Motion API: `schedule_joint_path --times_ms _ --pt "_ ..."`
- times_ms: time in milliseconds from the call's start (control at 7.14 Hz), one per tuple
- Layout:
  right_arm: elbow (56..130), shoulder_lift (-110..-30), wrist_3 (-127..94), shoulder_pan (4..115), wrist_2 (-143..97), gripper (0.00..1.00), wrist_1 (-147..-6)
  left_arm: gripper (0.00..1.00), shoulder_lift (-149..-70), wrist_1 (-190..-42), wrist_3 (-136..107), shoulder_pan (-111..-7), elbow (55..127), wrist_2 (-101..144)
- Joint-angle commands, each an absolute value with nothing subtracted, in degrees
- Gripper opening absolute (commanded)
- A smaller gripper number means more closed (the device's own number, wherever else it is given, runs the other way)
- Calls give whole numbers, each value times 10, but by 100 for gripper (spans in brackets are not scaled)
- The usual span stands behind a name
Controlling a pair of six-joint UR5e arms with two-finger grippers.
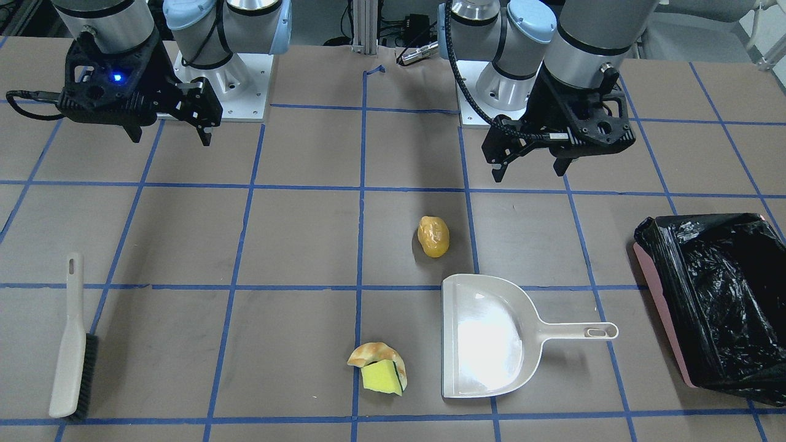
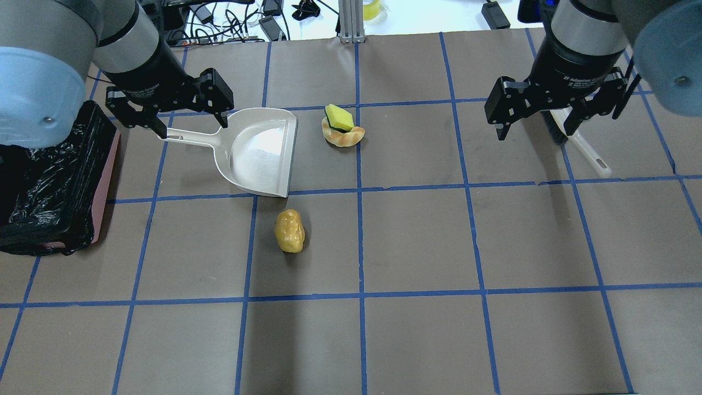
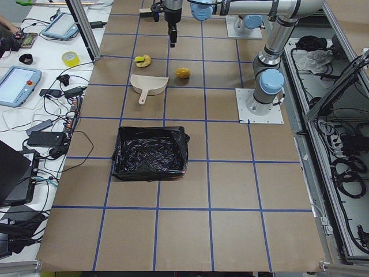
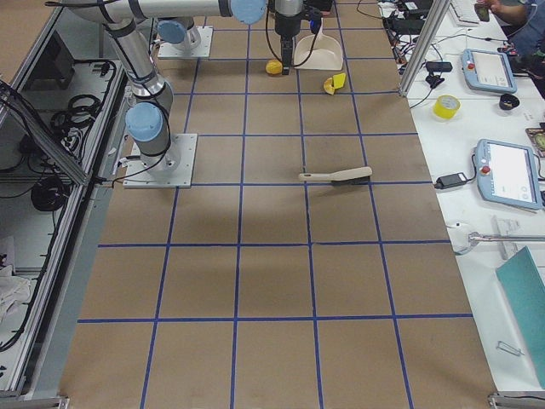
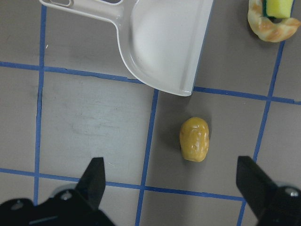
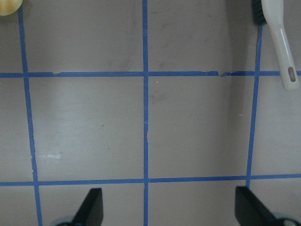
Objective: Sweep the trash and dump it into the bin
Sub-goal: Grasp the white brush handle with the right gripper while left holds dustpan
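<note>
The orange-yellow potato-like lump (image 1: 433,236) (image 2: 289,231) (image 5: 194,139) lies mid-table near the mouth of the empty cream dustpan (image 1: 485,337) (image 2: 258,153) (image 5: 164,42). The croissant-like piece with a yellow-green wedge (image 1: 377,367) (image 2: 343,127) (image 5: 273,19) lies beside the dustpan's open edge. The pink bin with a black bag (image 1: 660,307) (image 2: 104,186) (image 3: 153,130) stands at the table's end on my left. My left gripper (image 1: 530,174) (image 2: 193,129) (image 5: 173,188) is open and empty, raised above the table. My right gripper (image 1: 171,140) (image 2: 532,134) (image 6: 169,207) is open and empty, raised near the brush.
A cream hand brush with black bristles (image 1: 73,350) (image 2: 581,145) (image 6: 277,37) (image 4: 336,176) lies flat on the right side of the table. Blue tape lines grid the brown table surface. Cables and tablets lie beyond the far table edge.
</note>
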State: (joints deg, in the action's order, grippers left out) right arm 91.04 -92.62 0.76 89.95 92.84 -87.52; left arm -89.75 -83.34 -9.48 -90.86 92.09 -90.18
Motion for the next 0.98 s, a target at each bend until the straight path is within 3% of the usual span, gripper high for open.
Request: schedule_joint_path --times_ms 0,420,840 --pt "911 -923 20 892 927 100 -877 100 -897 -832 -95 -910 921 -902" --pt "912 -840 129 814 940 99 -946 100 -896 -832 -92 -911 922 -914" --pt "914 -717 326 736 948 100 -1114 100 -895 -832 -84 -904 923 -913"
